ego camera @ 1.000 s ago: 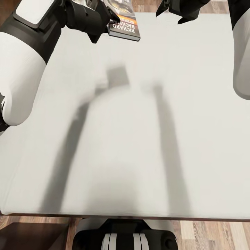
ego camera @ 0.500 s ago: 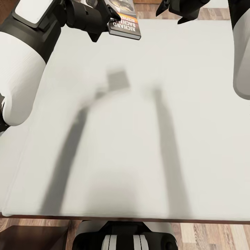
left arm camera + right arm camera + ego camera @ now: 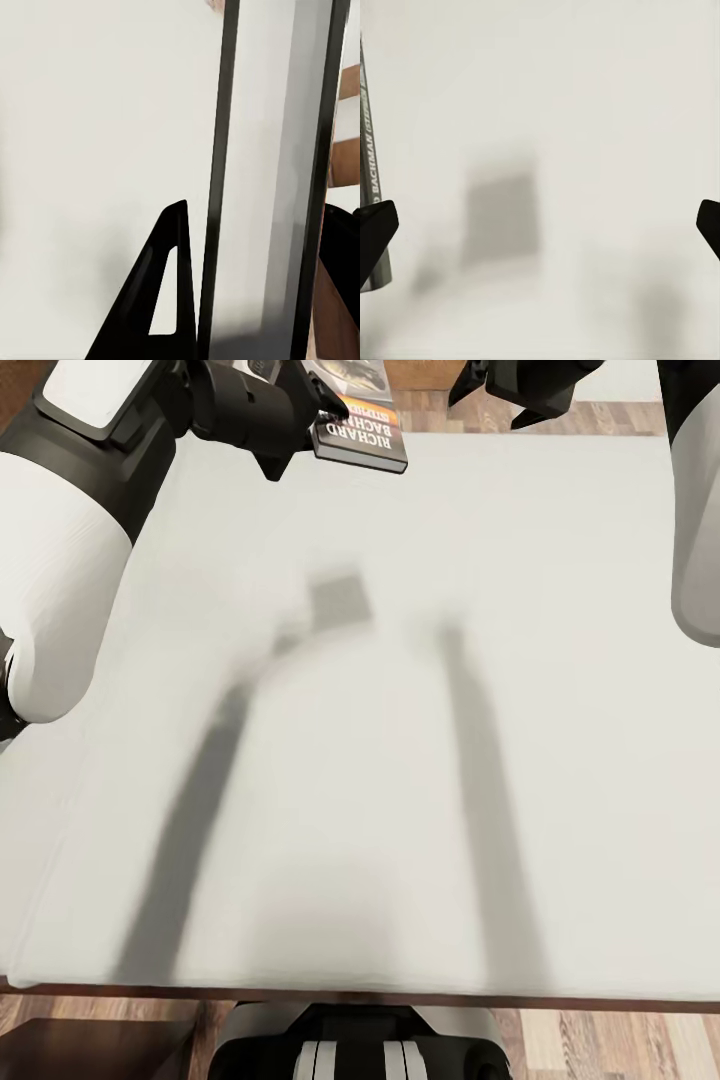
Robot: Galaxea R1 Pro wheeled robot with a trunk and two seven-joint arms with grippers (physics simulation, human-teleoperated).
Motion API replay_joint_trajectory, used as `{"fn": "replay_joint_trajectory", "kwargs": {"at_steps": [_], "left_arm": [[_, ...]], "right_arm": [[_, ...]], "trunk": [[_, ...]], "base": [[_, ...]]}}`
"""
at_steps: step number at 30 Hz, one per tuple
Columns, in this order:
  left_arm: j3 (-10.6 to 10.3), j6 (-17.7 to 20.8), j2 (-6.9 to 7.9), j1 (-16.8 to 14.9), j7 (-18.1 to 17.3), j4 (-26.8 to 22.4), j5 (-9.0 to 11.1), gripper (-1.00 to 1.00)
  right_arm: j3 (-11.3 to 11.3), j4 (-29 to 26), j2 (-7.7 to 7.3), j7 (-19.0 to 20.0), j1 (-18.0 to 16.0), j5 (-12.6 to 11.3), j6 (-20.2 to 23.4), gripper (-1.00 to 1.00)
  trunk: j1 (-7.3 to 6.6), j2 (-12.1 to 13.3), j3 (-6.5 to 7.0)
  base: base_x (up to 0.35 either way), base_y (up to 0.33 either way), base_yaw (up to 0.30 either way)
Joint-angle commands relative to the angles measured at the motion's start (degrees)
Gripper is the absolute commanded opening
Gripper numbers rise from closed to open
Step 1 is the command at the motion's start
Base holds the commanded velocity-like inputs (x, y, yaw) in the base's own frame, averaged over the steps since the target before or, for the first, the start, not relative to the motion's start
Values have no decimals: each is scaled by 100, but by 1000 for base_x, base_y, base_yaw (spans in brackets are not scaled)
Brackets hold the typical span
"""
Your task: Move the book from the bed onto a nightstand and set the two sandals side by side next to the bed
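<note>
while the book (image 3: 362, 440) hangs above the far part of the bed (image 3: 400, 760), the left tool (image 3: 300, 422) is clamped on it at one long edge, with the cover face up and its white lettering readable in the head view. its square shadow falls on the mattress well below, so the book is judged clear of the bed surface. in the left wrist view the book (image 3: 262, 187) runs edge-on between the two black fingers (image 3: 161, 300), confirming a pinch across its thickness.

the right tool (image 3: 508, 398) hovers beside it over the far edge of the bed, fingers spread apart and carrying nothing; the right wrist view shows both fingertips wide and the book spine (image 3: 369, 172) at one margin.

handling assessment: the book appears thick, with stiff cover boards. a hardcover held by its long side is unlikely to droop, but a glossy cover could slip in the pads. a hold deeper over the spine side would be judged more secure.

task status: the book is lifted but not yet set on a nightstand. wood floor (image 3: 620, 418) shows beyond the bed.
</note>
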Motion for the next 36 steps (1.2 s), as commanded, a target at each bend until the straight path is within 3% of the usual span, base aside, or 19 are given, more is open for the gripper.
{"fn": "replay_joint_trajectory", "kwargs": {"at_steps": [1, 36], "left_arm": [[-19, -2, 3, -4, 47, -4, 61, -100], [-7, -2, 3, -3, -18, -5, 80, -100]], "right_arm": [[-32, -3, 4, -21, -3, -27, 22, 100], [-146, 14, 9, 13, 5, -97, 22, 100]], "trunk": [[0, -1, 7], [0, -1, 340]], "base": [[0, 0, 0], [0, 0, 0]]}}
